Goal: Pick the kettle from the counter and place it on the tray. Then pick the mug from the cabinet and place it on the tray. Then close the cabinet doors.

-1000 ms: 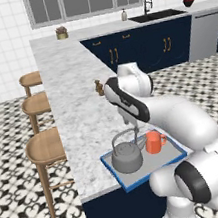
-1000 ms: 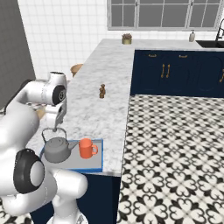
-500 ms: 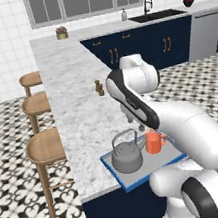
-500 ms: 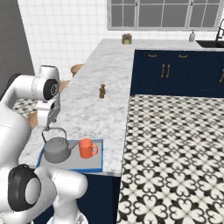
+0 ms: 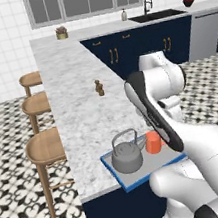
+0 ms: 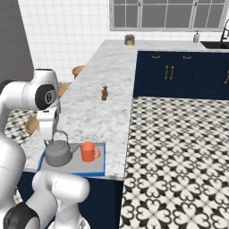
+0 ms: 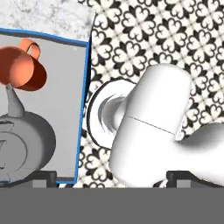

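Observation:
The grey kettle (image 5: 125, 156) (image 6: 56, 154) (image 7: 22, 144) stands on the blue-rimmed tray (image 5: 120, 177) (image 6: 103, 156) (image 7: 85, 87) at the near end of the marble counter (image 5: 71, 87) (image 6: 103, 76). Beside it on the tray the orange mug (image 5: 153, 142) (image 6: 88, 152) (image 7: 19, 70) stands upright. My gripper (image 6: 47, 139) (image 7: 111, 176) hangs above the tray's edge, over the counter's side. It is open wide and holds nothing. The cabinet and the cabinet doors are in view.
A small brown shaker (image 5: 98, 87) (image 6: 104, 92) stands mid-counter. Wooden stools (image 5: 44, 148) line the counter's far side. Patterned floor (image 6: 179, 147) lies beside the counter. A far counter carries a sink (image 5: 158, 15) and a potted plant (image 5: 61, 33).
The arm has lifted and swung back from the mug toward the tray's edge. Kettle and mug stay put on the tray. The jaws remain open.

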